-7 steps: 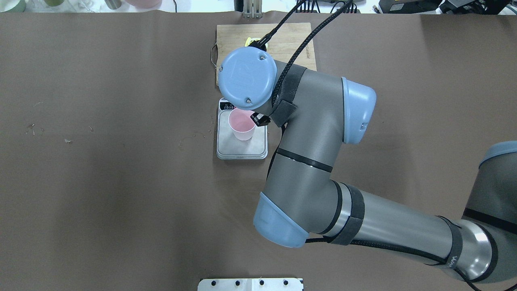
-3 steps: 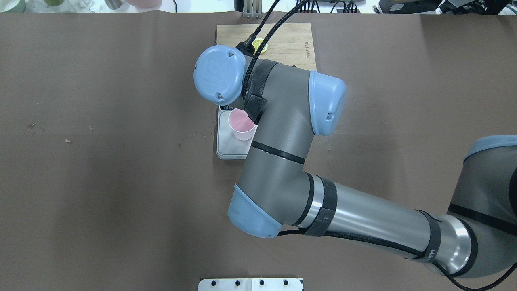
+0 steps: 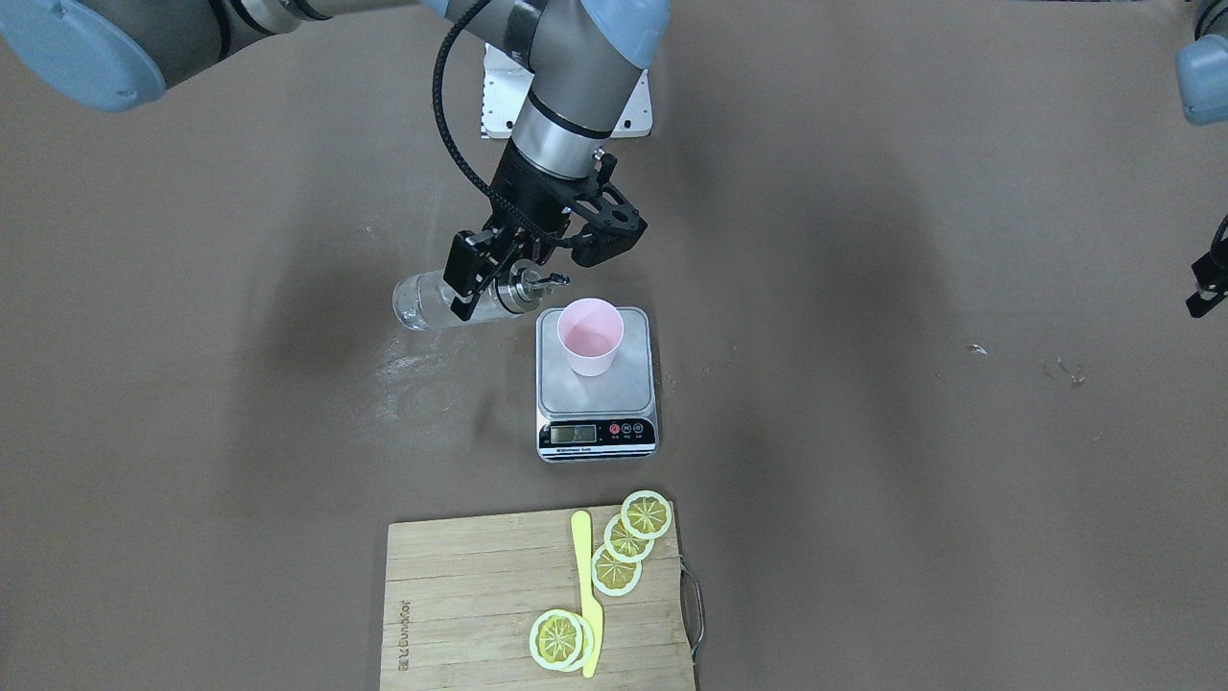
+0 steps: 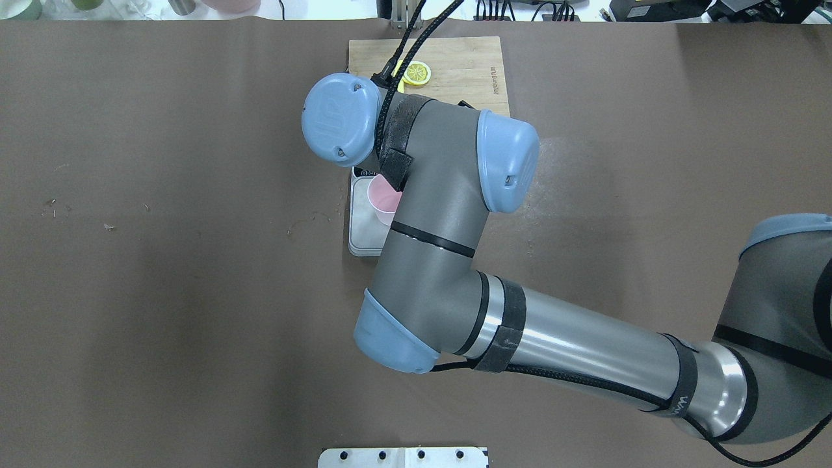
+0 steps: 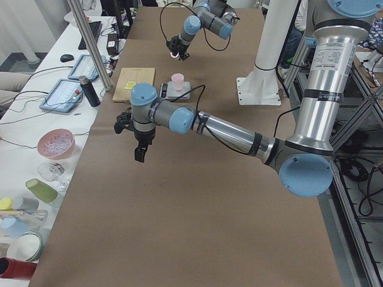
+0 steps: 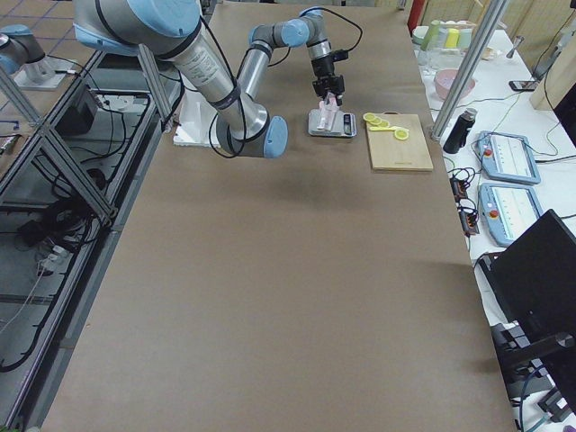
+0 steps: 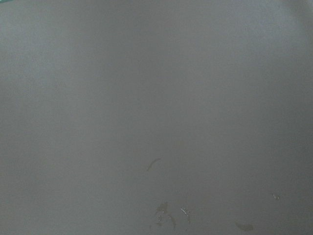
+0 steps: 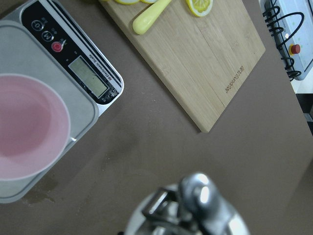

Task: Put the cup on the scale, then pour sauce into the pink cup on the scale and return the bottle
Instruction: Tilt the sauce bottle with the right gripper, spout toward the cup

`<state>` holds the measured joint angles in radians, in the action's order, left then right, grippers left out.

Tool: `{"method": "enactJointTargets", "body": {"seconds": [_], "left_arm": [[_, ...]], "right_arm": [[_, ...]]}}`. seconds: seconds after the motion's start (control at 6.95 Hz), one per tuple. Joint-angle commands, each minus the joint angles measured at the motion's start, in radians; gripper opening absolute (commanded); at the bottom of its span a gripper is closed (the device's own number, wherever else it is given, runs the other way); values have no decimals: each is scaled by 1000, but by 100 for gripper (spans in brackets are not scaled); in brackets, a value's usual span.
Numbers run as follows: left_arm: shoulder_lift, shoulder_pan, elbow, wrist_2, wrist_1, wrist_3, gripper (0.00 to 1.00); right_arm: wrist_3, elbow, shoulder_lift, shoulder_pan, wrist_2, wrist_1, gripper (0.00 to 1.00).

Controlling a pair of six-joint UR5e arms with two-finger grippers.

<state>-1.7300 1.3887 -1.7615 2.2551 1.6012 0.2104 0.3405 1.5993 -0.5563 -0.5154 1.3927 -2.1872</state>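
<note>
The pale pink cup (image 3: 590, 336) stands upright on the steel plate of the scale (image 3: 597, 389). My right gripper (image 3: 480, 286) is shut on the clear glass bottle (image 3: 427, 302) and holds it nearly level above the table beside the scale. The metal pourer cap (image 3: 530, 283) points at the cup, just short of its rim. The right wrist view shows the cap (image 8: 200, 196), the cup (image 8: 27, 127) and the scale's display (image 8: 88, 76). In the overhead view the arm hides the gripper and bottle; the cup (image 4: 379, 195) peeks out. My left gripper (image 3: 1207, 288) hangs far off; I cannot tell its state.
A wooden cutting board (image 3: 480, 595) with lemon slices (image 3: 628, 539) and a yellow knife (image 3: 585, 595) lies on the operators' side of the scale. A wet smear (image 3: 413, 384) marks the brown paper below the bottle. The left wrist view shows only bare paper.
In the overhead view my right arm's wrist and elbow have swung to the left and now cover more of the scale and cup. The cup has not moved.
</note>
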Motion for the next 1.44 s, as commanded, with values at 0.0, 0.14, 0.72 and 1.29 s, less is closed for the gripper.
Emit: {"method": "enactJointTargets", "body": {"seconds": [0.0, 0.14, 0.72, 1.29], "left_arm": [[12, 1, 0, 0, -1, 1, 97], [24, 1, -1, 1, -1, 1, 97], [40, 1, 22, 46, -3, 1, 97], [40, 1, 37, 47, -3, 3, 97]], "right_arm": [[-79, -10, -5, 0, -64, 1, 0], [-96, -34, -2, 0, -96, 0, 0], [-141, -122, 76, 32, -196, -94, 0], [-123, -125, 62, 72, -279, -138, 0]]}}
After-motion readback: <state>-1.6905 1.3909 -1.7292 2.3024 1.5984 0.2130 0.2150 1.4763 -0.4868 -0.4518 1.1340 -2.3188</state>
